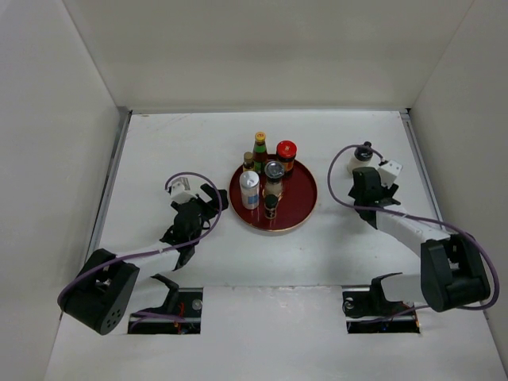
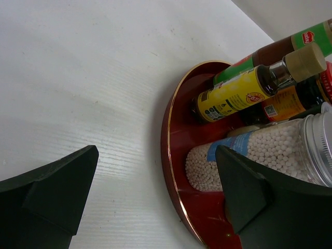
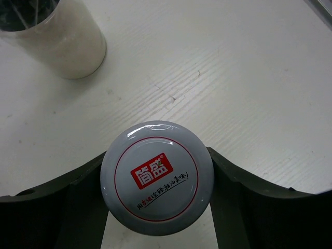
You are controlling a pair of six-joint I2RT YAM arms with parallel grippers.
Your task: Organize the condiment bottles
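The round dark-red tray [image 1: 302,208] holds several condiment bottles: a green one with a yellow cap [image 1: 259,148], a red-capped jar [image 1: 286,153], a silver-capped jar [image 1: 275,170], a white bottle with a blue label [image 1: 249,189] and a small black-capped one [image 1: 271,206]. My left gripper [image 1: 213,198] is open and empty at the tray's left rim [image 2: 168,140]; the white bead-filled bottle [image 2: 259,153] lies partly behind its right finger. My right gripper [image 3: 157,155] is shut on a grey-lidded jar [image 3: 157,179] with a red logo, right of the tray. A white black-capped jar [image 1: 362,157] stands just beyond it.
White walls close in the table on the left, back and right. The white black-capped jar also shows in the right wrist view [image 3: 67,41], close to the held jar. A yellow-labelled bottle with a beige cap [image 2: 244,96] stands in the tray's left part.
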